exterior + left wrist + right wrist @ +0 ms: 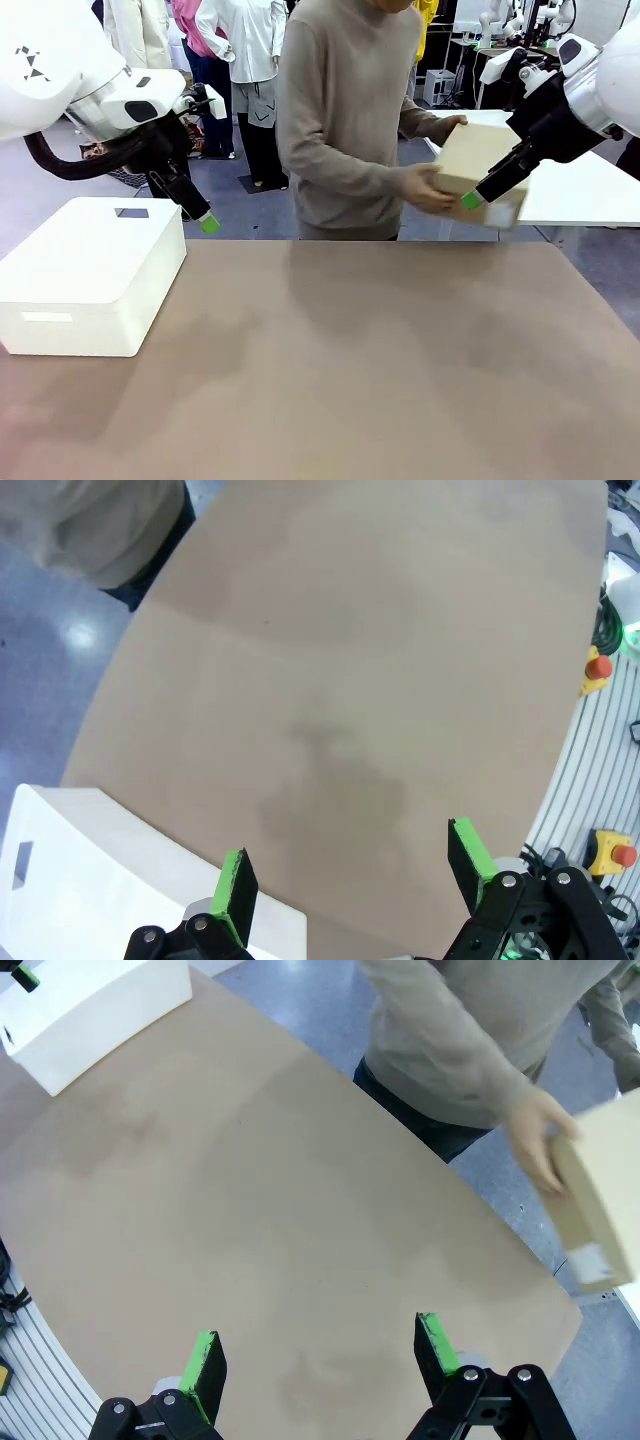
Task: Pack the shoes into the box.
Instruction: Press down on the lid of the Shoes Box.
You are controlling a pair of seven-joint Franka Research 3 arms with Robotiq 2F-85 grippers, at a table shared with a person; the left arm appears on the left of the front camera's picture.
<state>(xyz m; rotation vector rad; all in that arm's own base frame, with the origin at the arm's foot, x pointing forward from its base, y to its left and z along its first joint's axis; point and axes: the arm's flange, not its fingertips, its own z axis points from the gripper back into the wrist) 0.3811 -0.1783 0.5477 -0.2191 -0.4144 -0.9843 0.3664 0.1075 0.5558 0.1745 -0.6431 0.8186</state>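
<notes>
A person behind the table's far edge holds the closed brown cardboard box (478,160) in both hands, up in the air at the far right. In the right wrist view the box (598,1195) is tilted at the right edge, with a hand (535,1135) on its side. The shoes are out of view. My right gripper (471,200) hangs open above the table's far right corner, just in front of the box and apart from it. My left gripper (207,222) hangs open at the far left, just to the right of the white box. Both pairs of green pads (236,892) (205,1365) have nothing between them.
A white rounded plastic box (90,270) with no lid on stands at the table's left side. The brown tabletop (350,350) is bare across the middle and right. Red emergency-stop buttons (597,667) sit off the table's near edge.
</notes>
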